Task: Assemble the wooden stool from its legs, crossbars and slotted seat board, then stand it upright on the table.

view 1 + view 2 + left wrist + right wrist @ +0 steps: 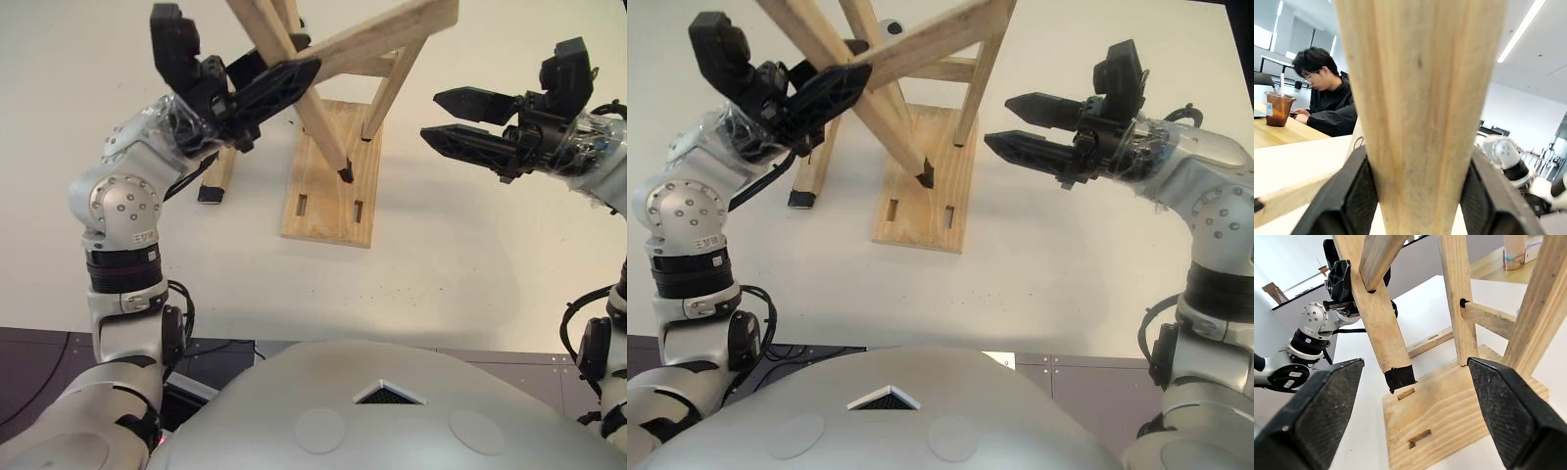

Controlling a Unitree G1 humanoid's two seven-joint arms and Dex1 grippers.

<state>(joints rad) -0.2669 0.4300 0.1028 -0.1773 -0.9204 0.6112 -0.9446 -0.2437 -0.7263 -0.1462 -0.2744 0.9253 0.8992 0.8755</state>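
The slotted seat board (pixel 326 220) lies flat on the white table (pixel 460 255). Above it stands the tilted frame of legs and crossbars (pixel 387 39). My left gripper (pixel 279 83) is shut on one slanted leg (pixel 312 116), whose black-capped tip (pixel 345 174) hovers just over the board near a slot (pixel 359 210). In the left wrist view that leg (pixel 1420 112) sits squeezed between the black pads (pixel 1352 196). Another leg (pixel 380 103) rests on the board's far right part. My right gripper (pixel 431 115) is open, right of the frame and touching nothing; its view faces the board (pixel 1459 421).
A further black-capped leg foot (pixel 211 193) rests on the table left of the board. White tabletop stretches in front of and right of the board. The table's near edge (pixel 470 345) borders a dark floor.
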